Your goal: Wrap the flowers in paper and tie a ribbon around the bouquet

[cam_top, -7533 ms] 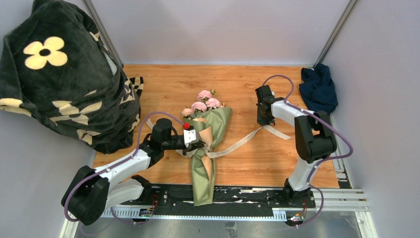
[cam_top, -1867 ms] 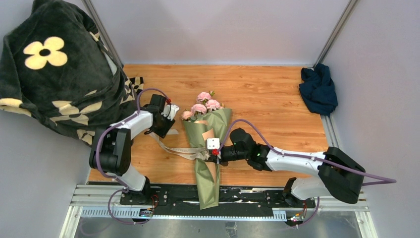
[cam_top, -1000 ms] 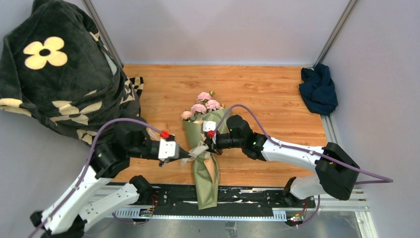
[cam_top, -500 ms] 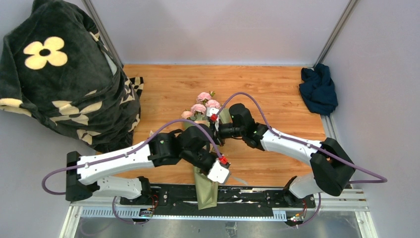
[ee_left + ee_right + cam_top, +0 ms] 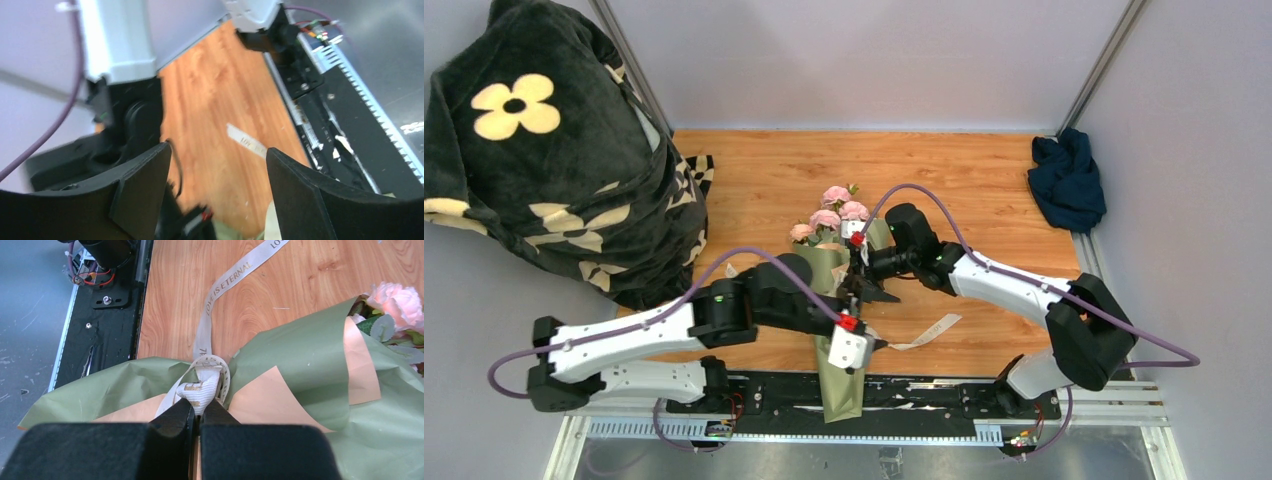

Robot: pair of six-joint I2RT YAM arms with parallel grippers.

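1. Top external view: a wrapped bouquet lies lengthwise in the middle of a wooden table. Its pink flowers are at the far end, and the narrow tip of the cone reaches onto the black rail at the near edge.
2. Both arms reach in to the bouquet's waist, one from each side.
3. Right wrist view: the right gripper has its fingers pinched together on a bunched loop of the cream ribbon at the cone's waist (printed lettering runs along the ribbon).
4. The ribbon's loose tail trails away across the bare wood.
5. The paper is olive green outside, with a tan inner face showing at the folds.
6. Left wrist view (blurred): the left gripper has its fingers spread wide, holding nothing. Wood and a ribbon end show between them.
7. A black blanket with cream flower prints is heaped far left. A navy cloth sits in the far right corner.
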